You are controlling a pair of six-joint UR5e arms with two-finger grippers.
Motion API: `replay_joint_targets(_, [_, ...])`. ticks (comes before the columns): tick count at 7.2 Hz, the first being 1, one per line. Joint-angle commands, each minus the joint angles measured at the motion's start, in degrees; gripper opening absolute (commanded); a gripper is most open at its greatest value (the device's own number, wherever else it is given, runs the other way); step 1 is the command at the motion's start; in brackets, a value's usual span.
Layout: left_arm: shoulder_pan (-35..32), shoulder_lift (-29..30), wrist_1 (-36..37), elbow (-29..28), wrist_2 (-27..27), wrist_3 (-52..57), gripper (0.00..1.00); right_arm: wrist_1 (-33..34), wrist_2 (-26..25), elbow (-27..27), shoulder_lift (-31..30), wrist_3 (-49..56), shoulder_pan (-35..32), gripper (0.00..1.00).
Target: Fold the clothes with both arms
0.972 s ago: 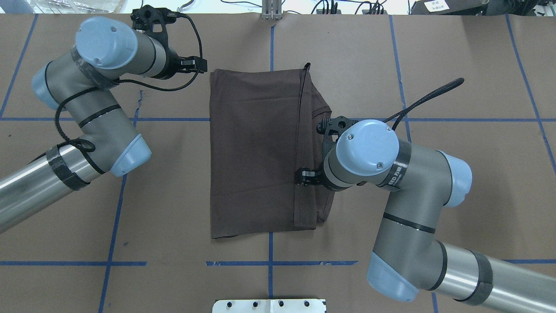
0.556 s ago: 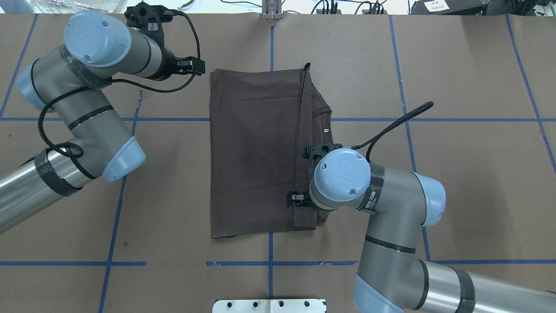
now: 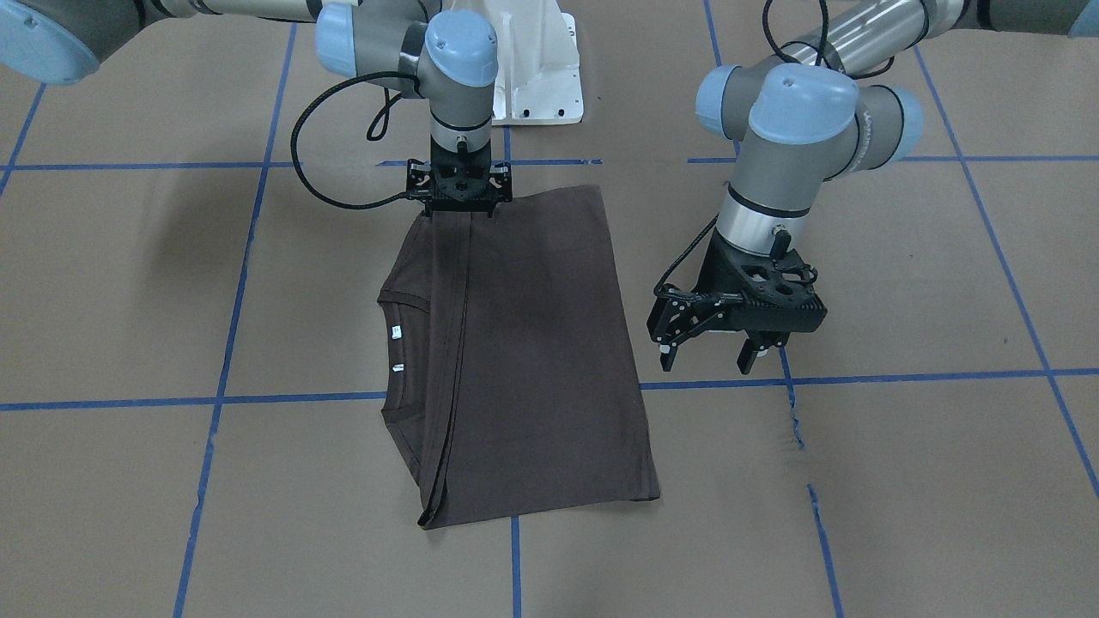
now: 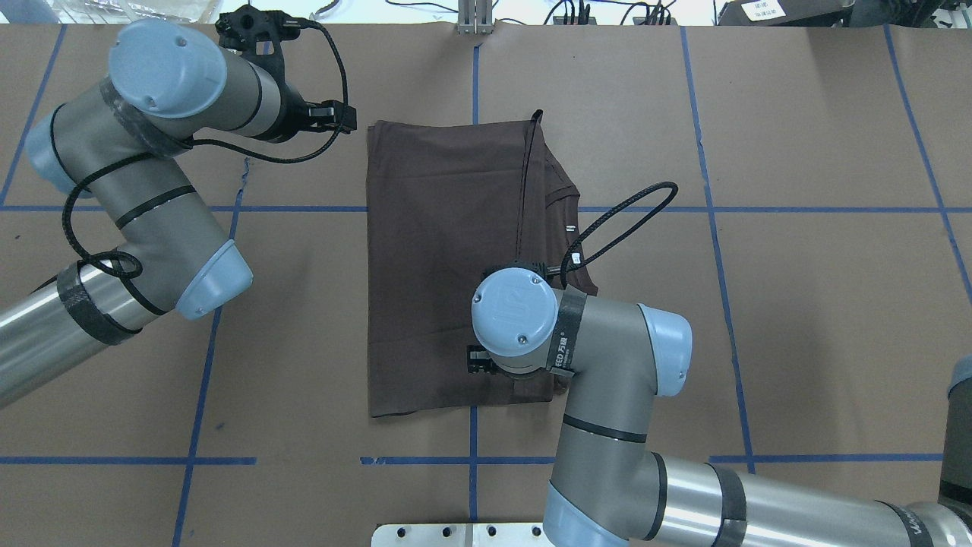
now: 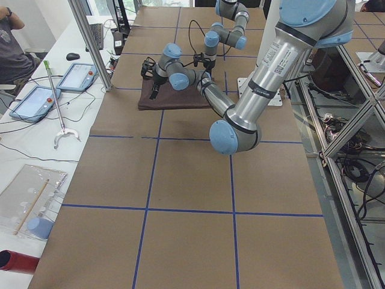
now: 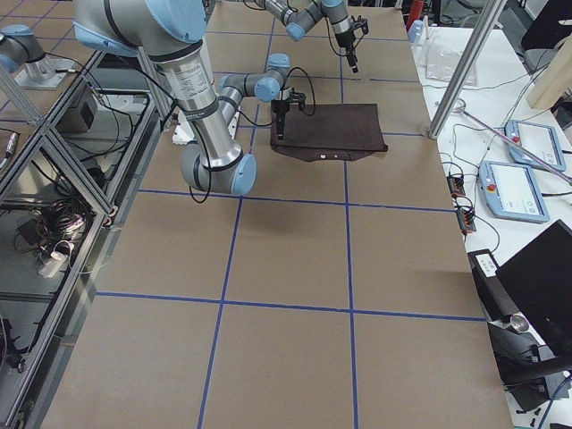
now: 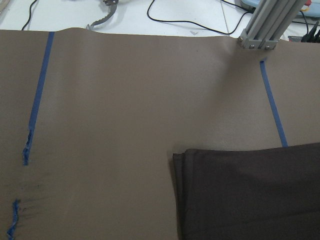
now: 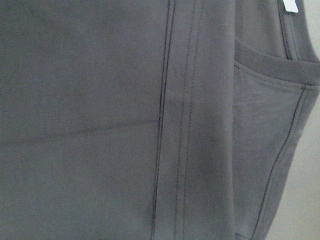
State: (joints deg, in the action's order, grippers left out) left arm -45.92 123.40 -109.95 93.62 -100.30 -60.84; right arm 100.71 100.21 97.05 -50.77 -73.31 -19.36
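at the middle of the brown-paper counter (image 4: 797, 304), the dark brown t-shirt (image 4: 448, 251) lies folded into a long rectangle, its ribbed collar (image 3: 399, 300) and white neck tags (image 3: 395, 332) poking out past the stitched hem on the robot's right side. the right hand (image 3: 459, 206) sits low on that hem strip at the end nearest the white pedestal (image 3: 532, 77) — apparently placed to take the edge for the next fold — but its fingers are wide open and not gripping anything. the left hand (image 3: 706, 352) hangs off the opposite long edge, apart from the cloth, fingers spread wide and holding nothing — likely parked out of the way. brown counter crossed by blue tape lines (image 4: 714, 209) shows on every side of the shirt, so a lengthwise fold looks unobstructed.
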Motion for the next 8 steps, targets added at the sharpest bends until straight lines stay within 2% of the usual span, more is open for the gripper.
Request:
replay_joint_targets(1, [0.0,0.0,0.0,0.1,-0.1,-0.1,1.00,1.8,0.1,-1.1,0.2,0.1,0.5,1.00])
replay_joint_targets(4, [0.0,0.0,0.0,0.1,-0.1,-0.5,1.00,2.2,0.4,-2.0,-0.5,0.4,0.7,1.00])
replay_joint_targets(8, [0.0,0.1,0.0,0.7,-0.3,-0.9,1.00,8.5,0.6,0.9,-0.5,3.6,-0.2,1.00])
